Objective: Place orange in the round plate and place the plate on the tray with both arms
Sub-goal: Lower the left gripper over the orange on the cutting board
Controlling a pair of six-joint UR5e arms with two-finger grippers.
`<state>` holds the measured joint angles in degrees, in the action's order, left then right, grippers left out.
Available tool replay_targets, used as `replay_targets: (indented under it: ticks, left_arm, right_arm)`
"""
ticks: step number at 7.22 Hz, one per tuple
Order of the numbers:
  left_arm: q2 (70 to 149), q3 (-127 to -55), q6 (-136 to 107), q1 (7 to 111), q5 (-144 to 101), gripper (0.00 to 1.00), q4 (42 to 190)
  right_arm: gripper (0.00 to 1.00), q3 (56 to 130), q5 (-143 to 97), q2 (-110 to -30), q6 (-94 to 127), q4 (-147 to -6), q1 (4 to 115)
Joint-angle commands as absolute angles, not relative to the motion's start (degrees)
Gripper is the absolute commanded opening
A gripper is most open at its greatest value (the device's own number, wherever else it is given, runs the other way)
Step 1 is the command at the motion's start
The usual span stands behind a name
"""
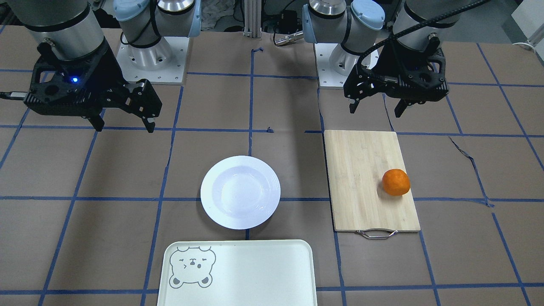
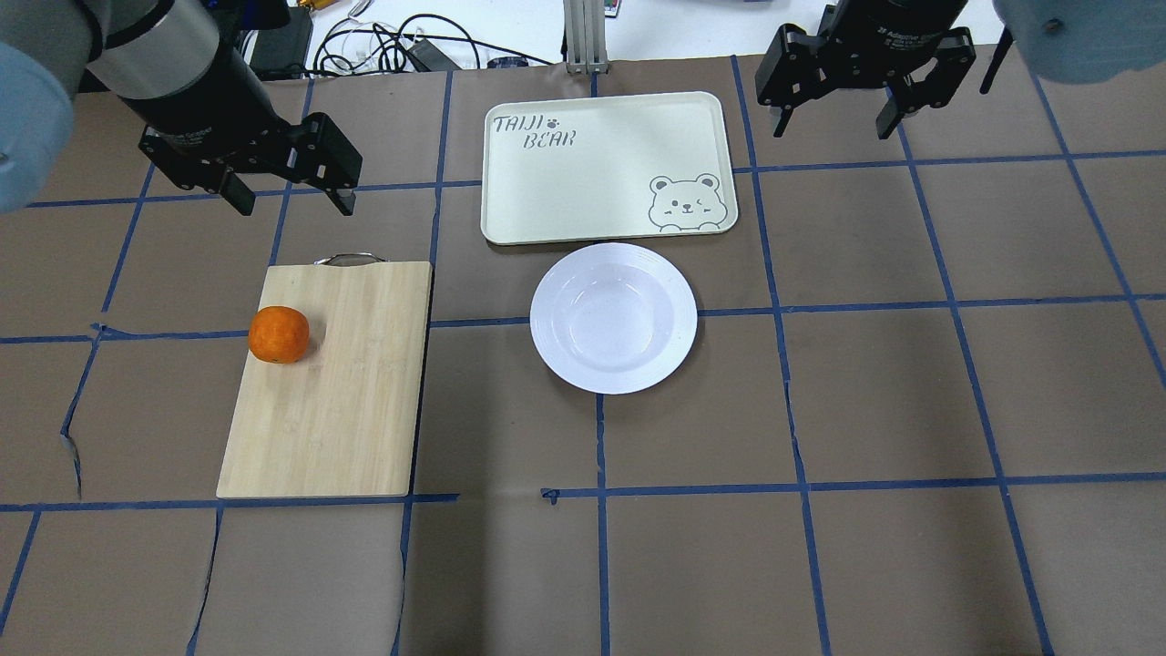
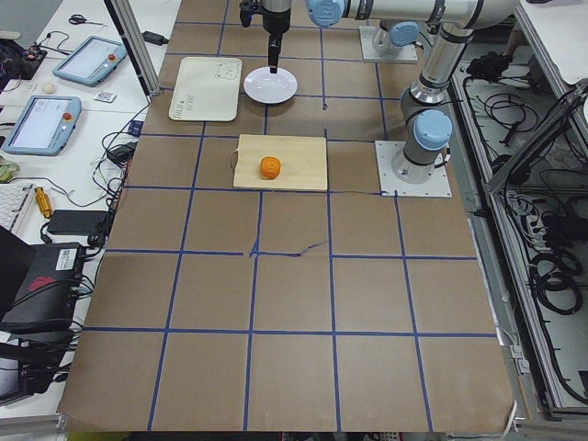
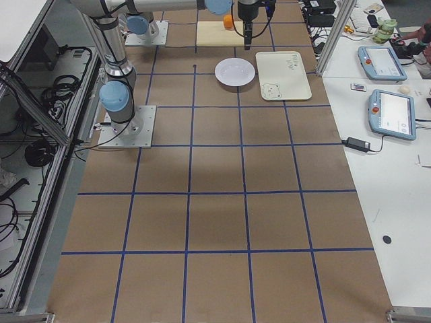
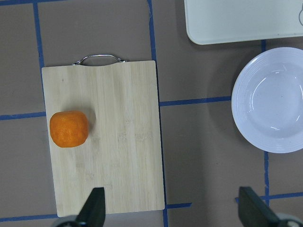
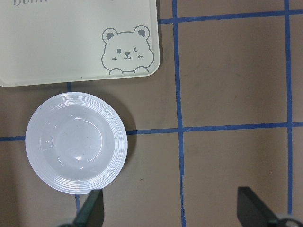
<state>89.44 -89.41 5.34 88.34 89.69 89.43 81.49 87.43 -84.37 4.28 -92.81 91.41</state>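
Left tool (image 2: 295,205) hangs empty with its jaws spread wide, above the table (image 2: 820,547) just beyond the far end of the cutting board (image 2: 337,401). On that board, close to its left edge, sits the orange (image 2: 279,334) (untouched, by the look of it). Toward the table's middle lies the round plate (image 2: 547,319), empty, just short of the tray (image 2: 592,182), which sits at the far edge and holds nothing. Right tool (image 2: 832,128) hovers agape past the tray's right corner. Nothing of the task is done as yet: orange into plate, then plate onto tray, all of it remains.
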Motion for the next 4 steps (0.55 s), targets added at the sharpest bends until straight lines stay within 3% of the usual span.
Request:
replay_targets:
  ticks: [1, 4]
  left_arm:
    - [91.1, -90.9, 5.5, 86.8, 91.8, 1.00, 89.1]
    - [96.2, -92.3, 5.8, 82.8, 91.8, 1.00, 84.8]
  right_arm:
    - [1.00, 81.5, 87.5, -84.4, 4.3, -92.8, 91.4]
    - [1.00, 81.5, 87.4, -84.4, 4.3, -92.8, 91.4]
